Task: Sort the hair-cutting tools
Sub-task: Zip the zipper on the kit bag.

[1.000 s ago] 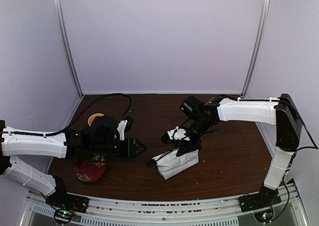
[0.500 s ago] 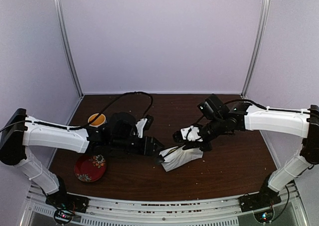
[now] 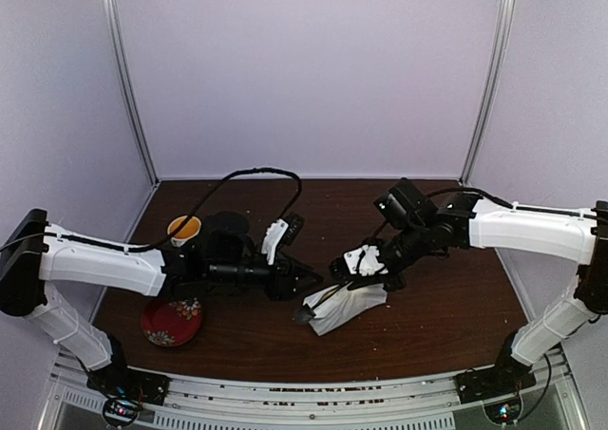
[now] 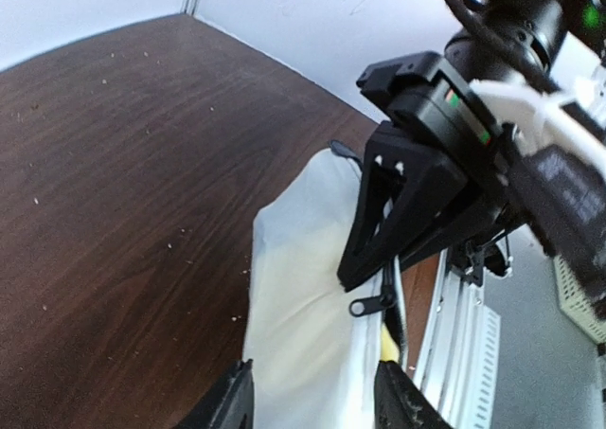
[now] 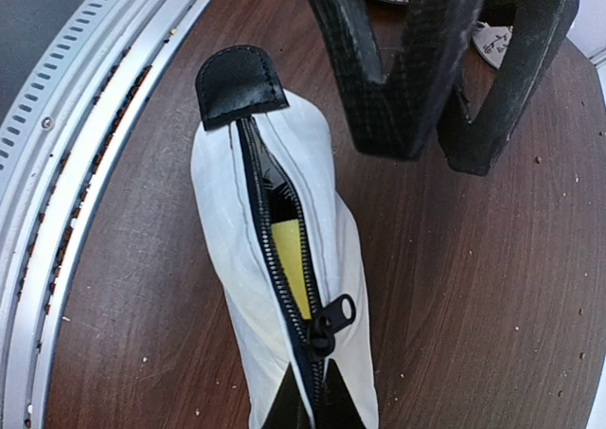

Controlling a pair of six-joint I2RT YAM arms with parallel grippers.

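The white pouch [image 3: 347,306] with a black zipper lies near the table's middle front. Its zipper [image 5: 275,249] is partly open, and the yellow sponge block [image 5: 292,259] shows inside with a dark shape above it. No scissors, combs, trimmer or square piece can be made out. My right gripper [image 3: 369,278] is shut on the pouch's right end at the zipper, just behind the zipper pull [image 5: 333,317]. My left gripper [image 3: 304,280] is open, with its fingers [image 4: 235,402] behind the pouch [image 4: 303,296] at its left end.
A red patterned plate [image 3: 172,321] lies at the front left, and a cup [image 3: 184,228] stands behind it. The slotted metal rail [image 5: 85,145] runs along the table's front edge close to the pouch. A black cable [image 3: 249,177] loops over the left arm.
My left arm has reached right from near the plate to the pouch's left end. My right gripper has shifted right, and the pouch has moved a little right with it.
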